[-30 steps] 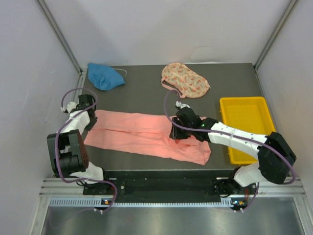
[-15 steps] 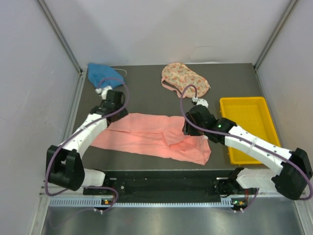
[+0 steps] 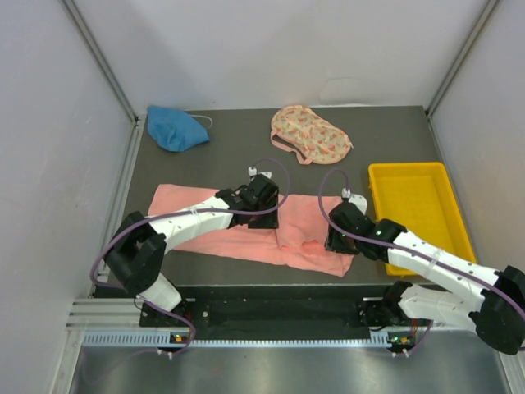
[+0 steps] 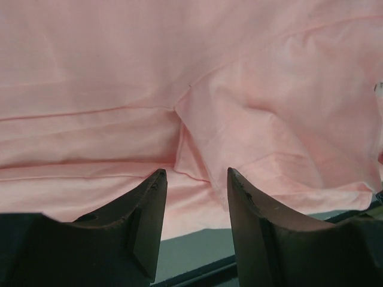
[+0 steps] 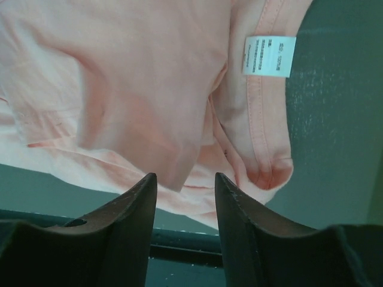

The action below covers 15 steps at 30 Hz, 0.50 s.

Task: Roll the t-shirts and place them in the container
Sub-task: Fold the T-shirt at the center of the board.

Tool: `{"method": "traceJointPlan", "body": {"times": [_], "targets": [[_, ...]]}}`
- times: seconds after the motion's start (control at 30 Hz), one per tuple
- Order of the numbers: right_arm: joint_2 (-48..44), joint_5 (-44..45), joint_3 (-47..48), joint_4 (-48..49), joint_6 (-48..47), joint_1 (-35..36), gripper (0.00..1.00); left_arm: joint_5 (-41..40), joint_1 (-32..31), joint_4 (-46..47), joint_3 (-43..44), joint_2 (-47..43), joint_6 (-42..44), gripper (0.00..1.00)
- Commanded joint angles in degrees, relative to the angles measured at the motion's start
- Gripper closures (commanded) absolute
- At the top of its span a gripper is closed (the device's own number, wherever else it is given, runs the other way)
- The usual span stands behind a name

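Three pale walls [image 3: 271, 49] close in a dark grey table [image 3: 394, 139], with a metal rail [image 3: 246, 313] along its near edge where both arms are bolted. Across the near half of the table lies the pink t-shirt [image 3: 299, 238], spread flat in a long band from left to right and creased in soft folds near its middle. The left arm lies over much of this shirt, hiding the cloth beneath it, and from above the fingertips of both arms are covered by their own wrists. The left gripper [image 4: 194, 172] hangs just above the shirt's middle, its jaws spread with nothing between them. The right gripper [image 5: 184, 176] hovers over the shirt's right end, by the neckline, jaws likewise apart and empty. A small white label [image 5: 268, 55] sits inside the collar, its print too small to read. A bunched blue t-shirt [image 3: 175, 129] rests in the far left corner, and a crumpled floral t-shirt [image 3: 312, 135] lies at the far middle, both well apart from the pink one. A yellow tray [image 3: 414, 205] stands at the right, its near right corner cut off by the right arm.
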Motion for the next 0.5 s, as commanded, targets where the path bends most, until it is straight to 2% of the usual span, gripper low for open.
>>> {"method": "traceJointPlan", "body": {"times": [0.0,0.07,0.47], "targets": [[-3.2,-0.3,-0.7,0.3,4.5,1.2,0.53,2.3,-1.6,2.9,1.0,0.5,-1.6,0.49],[-3.1,-1.0,-1.2,0.8,5.2,1.3,0.49,3.4,-2.3,3.2,0.9,1.4,-1.7,0.48],[-2.8,-1.0,-4.3,4.7,8.6,1.3,0.53,2.6,-4.1,4.1,-0.5,4.1,-6.0,0.52]]}}
